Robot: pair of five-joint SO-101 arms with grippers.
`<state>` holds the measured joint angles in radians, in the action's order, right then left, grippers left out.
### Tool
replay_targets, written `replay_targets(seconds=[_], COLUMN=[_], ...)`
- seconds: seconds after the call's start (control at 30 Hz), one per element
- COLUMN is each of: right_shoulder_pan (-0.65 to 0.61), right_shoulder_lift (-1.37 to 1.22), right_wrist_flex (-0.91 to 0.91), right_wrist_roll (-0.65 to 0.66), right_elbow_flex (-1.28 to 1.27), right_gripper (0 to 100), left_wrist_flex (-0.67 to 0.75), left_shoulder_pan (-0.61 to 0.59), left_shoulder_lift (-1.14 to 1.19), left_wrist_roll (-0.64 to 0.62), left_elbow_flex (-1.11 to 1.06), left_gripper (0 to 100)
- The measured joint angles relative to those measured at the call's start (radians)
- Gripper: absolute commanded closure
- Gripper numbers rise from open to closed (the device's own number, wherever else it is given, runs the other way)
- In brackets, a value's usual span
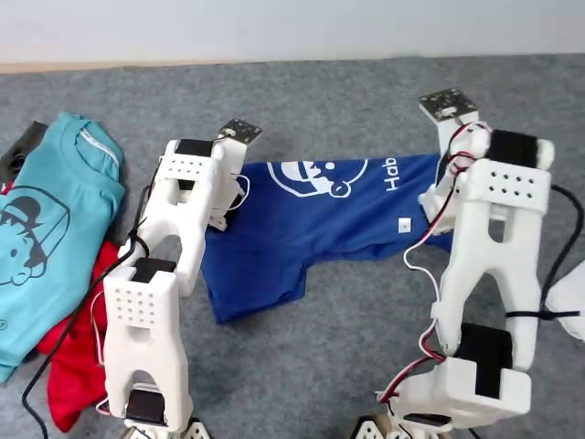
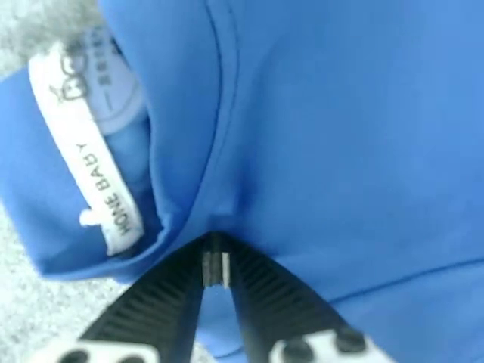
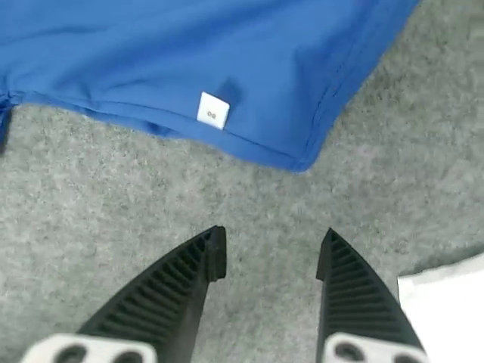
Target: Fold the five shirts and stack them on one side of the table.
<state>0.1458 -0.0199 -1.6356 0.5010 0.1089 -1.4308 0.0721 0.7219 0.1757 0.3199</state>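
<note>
A blue shirt [image 1: 311, 215] with a white print lies spread across the middle of the grey table, one sleeve hanging toward the front. My left gripper [image 2: 215, 265] is shut on the blue shirt's fabric [image 2: 333, 151] close to the collar and its white label [image 2: 98, 174]; in the high view this arm [image 1: 196, 197] sits at the shirt's left end. My right gripper [image 3: 270, 253] stands part open well above the bare table, a short way off the blue shirt's hem corner [image 3: 302, 155] and its small white tag [image 3: 212, 111]. The right arm [image 1: 494, 210] is at the shirt's right end.
A teal shirt [image 1: 46, 229] lies on the left of the table over a red shirt [image 1: 78, 366], with a dark garment [image 1: 18, 151] at the far left edge. Something white [image 1: 571, 302] shows at the right edge. Grey table surface [image 1: 347, 338] lies in front of the blue shirt.
</note>
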Motion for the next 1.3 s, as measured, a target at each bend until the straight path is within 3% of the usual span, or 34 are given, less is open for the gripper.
replay_targets(seconds=[0.13,0.43,0.67,0.87,1.13,1.3], right_shoulder_pan=[-0.003,-0.063,-0.068,-0.066,-0.068,-0.080], right_shoulder_lift=[0.000,-0.026,-0.143,-0.150,-0.315,-0.404], right_wrist_flex=[0.061,0.305,0.287,0.245,0.319,0.324], right_wrist_roll=[-0.018,-0.224,-0.367,-0.381,-0.384,-0.384], right_elbow_flex=[-0.038,-0.158,-0.160,-0.160,-0.157,-0.043], right_gripper=[79.4,79.1,79.0,79.0,79.2,79.3], left_wrist_flex=[0.000,0.000,0.000,0.000,0.000,0.000], left_shoulder_pan=[0.000,0.000,0.000,0.000,0.000,0.000], left_shoulder_lift=[0.002,0.002,0.002,0.002,0.002,0.002], left_wrist_roll=[-0.002,-0.002,-0.002,-0.002,-0.002,-0.002], left_elbow_flex=[0.000,0.000,0.000,0.000,0.000,0.000], left_gripper=[100,100,100,100,100,100])
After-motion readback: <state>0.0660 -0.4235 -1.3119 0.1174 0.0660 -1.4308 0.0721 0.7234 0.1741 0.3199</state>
